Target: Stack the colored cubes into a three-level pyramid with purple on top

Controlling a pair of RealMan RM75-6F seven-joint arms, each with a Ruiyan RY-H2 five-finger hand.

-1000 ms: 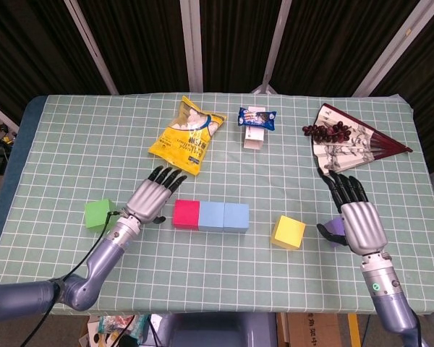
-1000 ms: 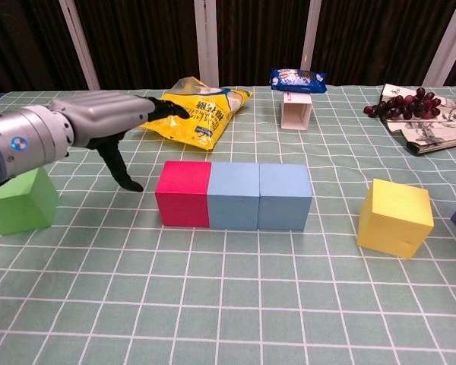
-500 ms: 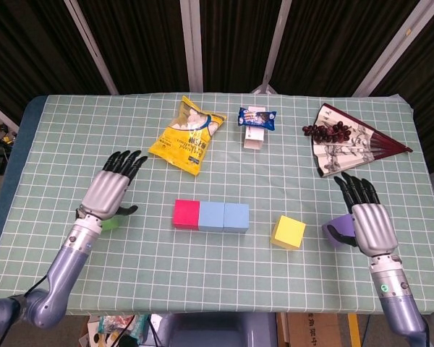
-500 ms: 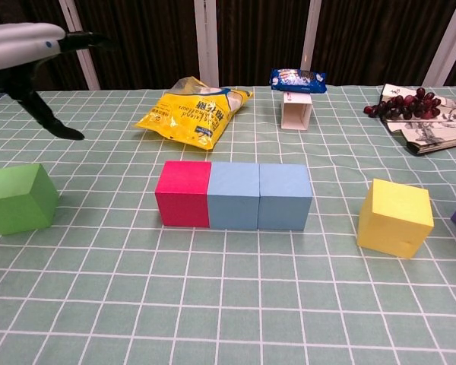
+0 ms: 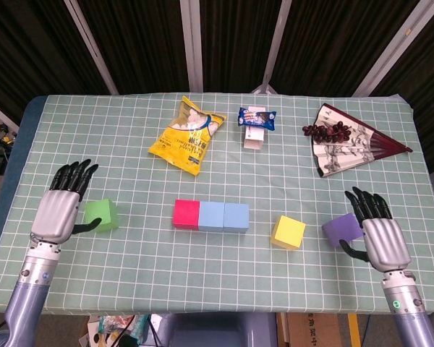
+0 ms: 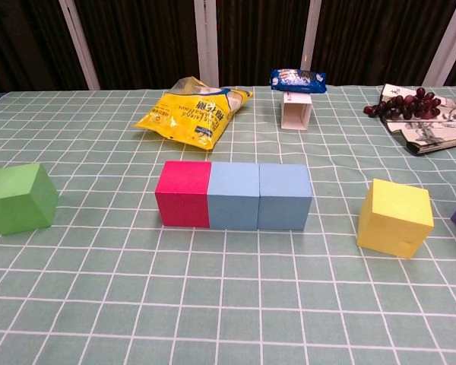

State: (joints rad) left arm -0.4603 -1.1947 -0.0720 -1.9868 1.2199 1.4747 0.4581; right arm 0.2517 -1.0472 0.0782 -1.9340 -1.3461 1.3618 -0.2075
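My left hand [image 5: 58, 210] has pulled back from beside the red foam cube [image 5: 186, 214] and now hovers at the 9 o'clock edge of the green checked tabletop [image 5: 130, 275], fingers [image 5: 74, 173] spread, released, grasping nothing; the thumb is in the air well above the green foam cube [image 5: 102, 215], not touching it. My right hand [image 5: 382, 235] has also slid back toward 4 o'clock, so it no longer covers the purple foam cube [image 5: 342, 229]; its fingers are apart and released too, with the thumb in the air well above that cube's near side.

The base row is done: red cube, then two light-blue foam cubes [image 5: 224, 216], touching in a line at centre. The yellow foam cube [image 5: 288, 231] stands apart at 4 o'clock from the row, with the purple one further toward 3 o'clock. The green cube is well apart at 9 o'clock.

So level one is built and both hands have reset beside loose cubes. By my judgement the next step is level two, green and yellow going on the row, purple last. In the chest view neither hand shows. The yellow snack bag [image 5: 188, 135] at 12 o'clock is not in the way.
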